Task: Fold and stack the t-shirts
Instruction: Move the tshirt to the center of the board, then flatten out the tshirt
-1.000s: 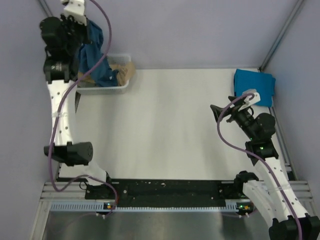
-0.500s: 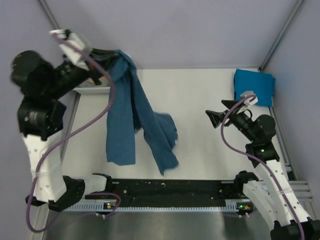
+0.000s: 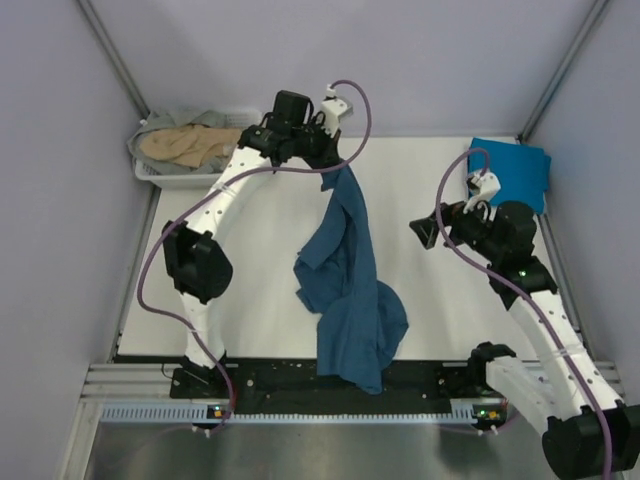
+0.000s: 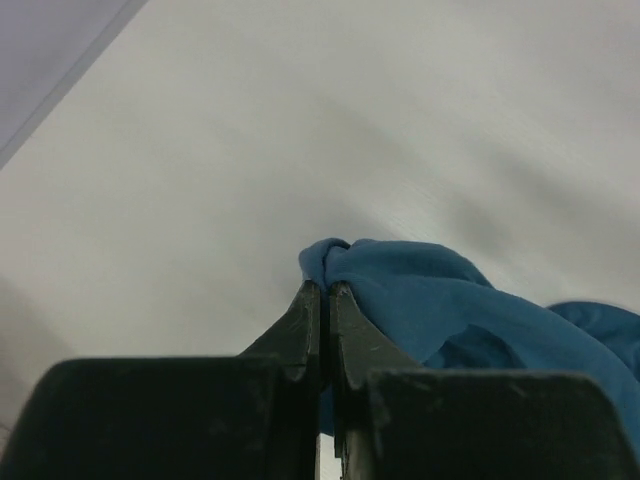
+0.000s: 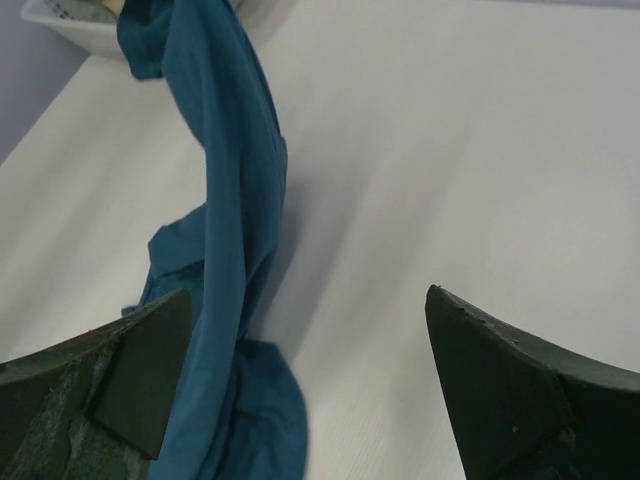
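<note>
Right now my left gripper (image 4: pixel 322 290) has its jaws pressed together on a bunched fold of the dark teal-blue cloth t-shirt (image 3: pixel 350 290). The pinched cloth sits at the very tips, and the rest falls away below and to the right of them in the wrist view. From above, the shirt hangs from those jaws as a long twisted strip, its lower part heaped on the white table (image 3: pixel 250 240), with the bottom edge lying over the black strip at the near edge (image 3: pixel 280 378). My right gripper (image 3: pixel 425 230) holds nothing: its jaws stand wide apart, well away from the shirt. Through its wrist camera I see the hanging strip ahead, toward the left finger's side, and bare table in the gap. Behind the right jaws, at the far right corner, a folded brighter cyan-blue t-shirt (image 3: pixel 510 170) lies flat on the table. Off to the left of the left jaws, a white plastic basket (image 3: pixel 165 178) holds a crumpled tan t-shirt (image 3: pixel 190 145), with grey cloth (image 3: pixel 205 118) showing at its far edge.
</note>
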Robot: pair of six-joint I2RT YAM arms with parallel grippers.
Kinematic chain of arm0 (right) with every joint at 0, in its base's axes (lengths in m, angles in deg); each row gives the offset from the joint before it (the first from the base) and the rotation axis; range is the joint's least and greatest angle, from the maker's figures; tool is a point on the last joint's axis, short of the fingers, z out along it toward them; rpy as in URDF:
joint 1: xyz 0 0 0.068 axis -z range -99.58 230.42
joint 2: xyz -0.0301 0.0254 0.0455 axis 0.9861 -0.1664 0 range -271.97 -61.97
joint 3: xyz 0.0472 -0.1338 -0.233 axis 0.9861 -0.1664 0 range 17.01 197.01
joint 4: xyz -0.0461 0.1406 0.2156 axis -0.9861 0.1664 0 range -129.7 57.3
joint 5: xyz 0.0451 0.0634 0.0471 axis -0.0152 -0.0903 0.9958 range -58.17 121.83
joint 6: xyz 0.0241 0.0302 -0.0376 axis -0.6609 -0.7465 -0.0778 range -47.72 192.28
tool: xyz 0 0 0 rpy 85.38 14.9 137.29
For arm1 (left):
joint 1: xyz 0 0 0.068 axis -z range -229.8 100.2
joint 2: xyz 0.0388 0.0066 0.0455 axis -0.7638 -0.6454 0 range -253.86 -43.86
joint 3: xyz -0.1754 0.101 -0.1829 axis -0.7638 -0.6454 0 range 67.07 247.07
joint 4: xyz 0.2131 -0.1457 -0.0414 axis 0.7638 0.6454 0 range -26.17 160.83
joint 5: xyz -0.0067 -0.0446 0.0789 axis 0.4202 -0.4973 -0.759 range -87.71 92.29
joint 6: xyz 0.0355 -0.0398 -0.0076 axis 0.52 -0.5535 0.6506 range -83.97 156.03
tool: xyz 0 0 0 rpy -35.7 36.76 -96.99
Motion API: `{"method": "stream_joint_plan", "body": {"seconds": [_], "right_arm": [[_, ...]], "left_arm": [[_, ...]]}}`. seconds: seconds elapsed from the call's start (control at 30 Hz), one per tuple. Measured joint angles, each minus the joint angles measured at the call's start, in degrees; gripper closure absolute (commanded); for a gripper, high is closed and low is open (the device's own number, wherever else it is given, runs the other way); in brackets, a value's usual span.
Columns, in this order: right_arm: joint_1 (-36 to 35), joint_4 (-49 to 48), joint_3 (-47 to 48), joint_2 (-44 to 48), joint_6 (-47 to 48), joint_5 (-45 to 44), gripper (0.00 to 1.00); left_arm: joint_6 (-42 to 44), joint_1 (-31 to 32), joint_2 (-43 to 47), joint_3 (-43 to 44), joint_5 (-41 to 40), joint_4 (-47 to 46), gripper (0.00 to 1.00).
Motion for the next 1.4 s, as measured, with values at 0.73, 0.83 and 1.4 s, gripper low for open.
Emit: {"method": "stream_joint_plan", "body": {"seconds": [0.73, 0.83, 1.4], "right_arm": [[-40.7, 22.0, 4.8, -32.5, -2.5, -13.0, 0.21], [-40.5, 24.4, 4.8, -33.0, -4.4, -17.2, 0.20], [-36.9, 26.0, 5.2, -38.4, -8.0, -20.4, 1.00]], "left_arm": [[14.6, -24.6, 33.5, -37.9, 3.6, -0.1, 1.00], [15.8, -25.7, 33.9, -39.6, 3.1, 1.7, 1.00], [16.8, -30.0, 33.7, -36.9, -0.1, 4.5, 1.00]]}}
